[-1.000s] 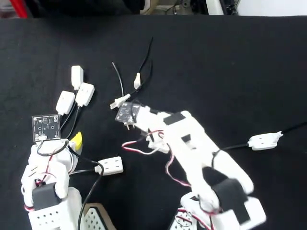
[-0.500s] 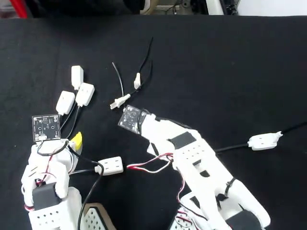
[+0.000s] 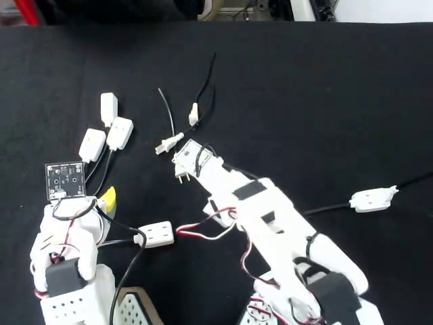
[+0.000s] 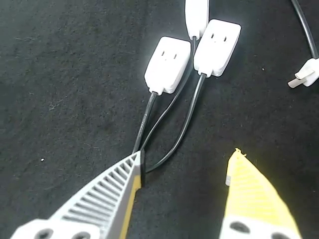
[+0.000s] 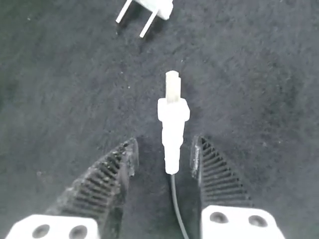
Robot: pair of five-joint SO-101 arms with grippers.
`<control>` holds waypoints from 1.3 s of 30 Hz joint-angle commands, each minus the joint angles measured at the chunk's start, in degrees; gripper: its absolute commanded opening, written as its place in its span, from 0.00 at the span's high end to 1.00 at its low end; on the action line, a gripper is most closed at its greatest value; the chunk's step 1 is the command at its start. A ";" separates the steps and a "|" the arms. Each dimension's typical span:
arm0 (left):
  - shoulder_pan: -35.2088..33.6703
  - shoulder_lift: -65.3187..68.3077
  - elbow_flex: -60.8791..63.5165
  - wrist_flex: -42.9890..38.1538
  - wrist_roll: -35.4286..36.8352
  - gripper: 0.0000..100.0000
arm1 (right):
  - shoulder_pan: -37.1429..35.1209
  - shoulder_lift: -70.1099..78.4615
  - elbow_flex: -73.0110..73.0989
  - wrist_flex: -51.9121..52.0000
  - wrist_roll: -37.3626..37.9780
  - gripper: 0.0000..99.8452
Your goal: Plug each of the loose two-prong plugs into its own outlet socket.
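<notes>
The right tool (image 5: 163, 145) is open a little way, with one finger on each side of a white plug (image 5: 173, 124). The plug lies flat on the black tabletop (image 5: 259, 59). Its metal end points away from the tool. Its thin cord (image 5: 175, 199) runs back between the fingers. The fingers look close to the plug but are not pressing on it yet. So I think the job right now is to grab it.

To do that well, the tool should stay low and squeeze the fat white part, not the thin cord. The plug sits nearly in the middle, so both fingers should meet it together and not push it sideways. The hold should be firm, because a plug that twists will not line up with the slots later. A second plug (image 5: 147, 7) lies just ahead, so it is best to lift straight up and not bump it.

The left tool (image 4: 185, 157) is wide open and holds nothing. Black cords (image 4: 148, 119) run right beside its grey finger (image 4: 107, 194) up to two white sockets (image 4: 169, 64). This tool could hold a socket down while the plug goes in. If not, the socket may slide away.
</notes>
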 commanded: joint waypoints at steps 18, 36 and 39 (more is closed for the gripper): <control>-0.40 -0.18 -0.22 -0.62 -0.44 0.72 | 1.49 1.10 -2.86 -4.22 -5.10 0.92; -0.40 -0.18 -0.31 -0.62 -0.44 0.72 | 0.00 1.27 -2.86 -6.51 -4.92 0.90; -0.40 -0.18 -0.31 -0.62 -0.35 0.72 | 0.00 1.27 -2.86 -6.42 -4.92 0.90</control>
